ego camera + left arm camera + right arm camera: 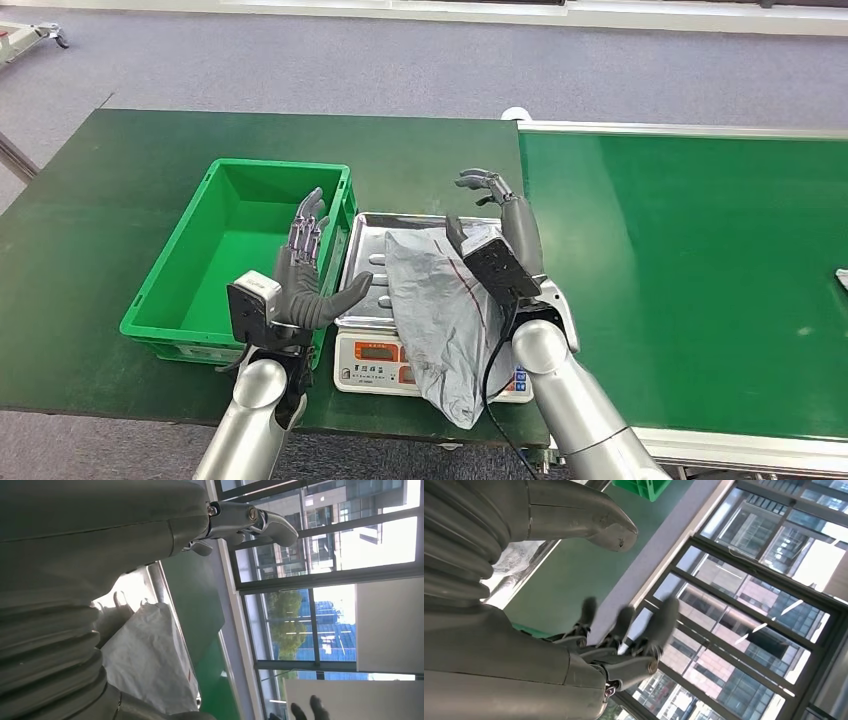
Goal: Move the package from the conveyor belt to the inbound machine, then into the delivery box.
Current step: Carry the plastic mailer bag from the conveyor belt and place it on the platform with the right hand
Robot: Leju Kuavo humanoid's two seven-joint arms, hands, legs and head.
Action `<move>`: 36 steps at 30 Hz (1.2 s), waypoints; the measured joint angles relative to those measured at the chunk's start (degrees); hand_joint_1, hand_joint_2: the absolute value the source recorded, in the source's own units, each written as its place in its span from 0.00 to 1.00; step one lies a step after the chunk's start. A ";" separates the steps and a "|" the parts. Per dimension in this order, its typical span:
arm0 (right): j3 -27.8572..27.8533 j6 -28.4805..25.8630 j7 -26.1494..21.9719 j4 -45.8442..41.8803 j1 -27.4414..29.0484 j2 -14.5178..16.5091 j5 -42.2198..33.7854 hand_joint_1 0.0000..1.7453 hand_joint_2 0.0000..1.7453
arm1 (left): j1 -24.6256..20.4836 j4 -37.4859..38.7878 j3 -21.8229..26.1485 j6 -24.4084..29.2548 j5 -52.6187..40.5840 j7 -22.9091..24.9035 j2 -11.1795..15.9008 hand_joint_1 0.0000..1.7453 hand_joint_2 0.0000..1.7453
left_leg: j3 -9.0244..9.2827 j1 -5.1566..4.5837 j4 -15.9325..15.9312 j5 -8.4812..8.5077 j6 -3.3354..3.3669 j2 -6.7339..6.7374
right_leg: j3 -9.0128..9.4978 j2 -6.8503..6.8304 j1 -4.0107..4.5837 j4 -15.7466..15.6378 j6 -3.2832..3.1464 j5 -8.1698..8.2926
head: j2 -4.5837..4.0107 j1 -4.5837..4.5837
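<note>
Now package (440, 310) on scale (372, 362), hands apart.

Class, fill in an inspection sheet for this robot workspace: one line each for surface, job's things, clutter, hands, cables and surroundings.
Surface: dark green table; green conveyor belt to its right.
Job's things: grey package lying on the scale's steel tray, overhanging its front; green crate left of the scale, nothing seen inside.
Clutter: a small pale object at the belt's right edge, too cut off to identify.
Hands: left hand open, raised between crate and scale; right hand open, just right of the package, holding nothing.
Cables: black cable along the right forearm.
Surroundings: grey floor; large windows in the wrist views.
</note>
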 joint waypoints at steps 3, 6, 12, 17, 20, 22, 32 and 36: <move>-0.01 1.27 -0.08 0.02 0.00 0.01 -1.74 0.00 1.00 | 0.03 0.00 0.03 0.30 -0.32 0.03 0.00 0.00 1.00 | 0.01 0.01 0.00 0.01 -0.01 0.00 | 0.00 0.00 0.01 0.00 -0.01 0.00 | 0.00 -0.01; -0.01 2.49 -0.31 -0.36 0.01 -0.01 -3.71 0.00 1.00 | 0.10 0.00 0.11 0.67 -0.70 0.02 0.01 0.00 1.00 | 0.01 0.01 0.00 0.01 -0.02 0.00 | 0.00 0.01 0.02 0.00 -0.01 0.00 | 0.00 -0.01; -0.06 3.54 -0.47 -1.10 0.04 -0.01 -5.43 0.00 1.00 | 0.18 -0.01 0.40 0.78 -0.98 -0.02 0.02 0.00 1.00 | 0.01 0.00 0.00 0.01 -0.02 0.01 | 0.00 0.01 0.01 0.00 -0.01 0.00 | 0.00 0.00; -2.40 11.88 -0.70 -3.16 1.21 -0.08 -16.59 0.00 1.00 | 0.81 -0.27 0.42 0.96 -2.41 -0.19 0.05 0.00 1.00 | 0.02 0.00 0.00 0.01 -0.01 -0.01 | -0.01 -0.01 0.00 0.00 -0.01 0.00 | 0.00 -0.01; -5.96 15.80 -1.66 -4.93 2.75 -0.38 -23.61 0.00 1.00 | 1.08 -0.34 0.42 0.37 -4.11 0.34 0.10 0.00 1.00 | 0.02 0.00 0.01 0.01 -0.01 -0.03 | -0.01 -0.02 0.00 -0.01 0.00 0.00 | 0.00 -0.01; -8.70 17.24 -2.48 -6.11 4.46 -0.70 -26.14 0.00 1.00 | 1.09 -0.34 0.41 -0.23 -6.26 1.43 0.20 0.00 1.00 | 0.02 0.00 0.01 0.00 -0.01 -0.03 | 0.00 -0.02 0.00 -0.01 0.00 0.00 | 0.00 0.01; -15.67 19.64 -4.67 -10.44 11.81 -1.21 -27.70 0.00 1.00 | 0.63 0.81 0.16 -2.55 -13.46 3.54 0.90 0.00 1.00 | 0.04 0.00 0.01 -0.03 0.03 0.05 | -0.06 0.03 0.01 -0.02 0.00 0.00 | 0.00 -0.01; -16.26 20.76 -5.38 -12.59 12.94 -1.22 -28.03 0.00 1.00 | -2.19 3.74 -3.47 -9.00 -22.67 4.09 3.25 0.00 1.00 | 0.04 0.00 0.01 0.03 0.02 0.01 | -0.03 -0.01 0.00 -0.02 -0.01 0.01 | 0.00 0.00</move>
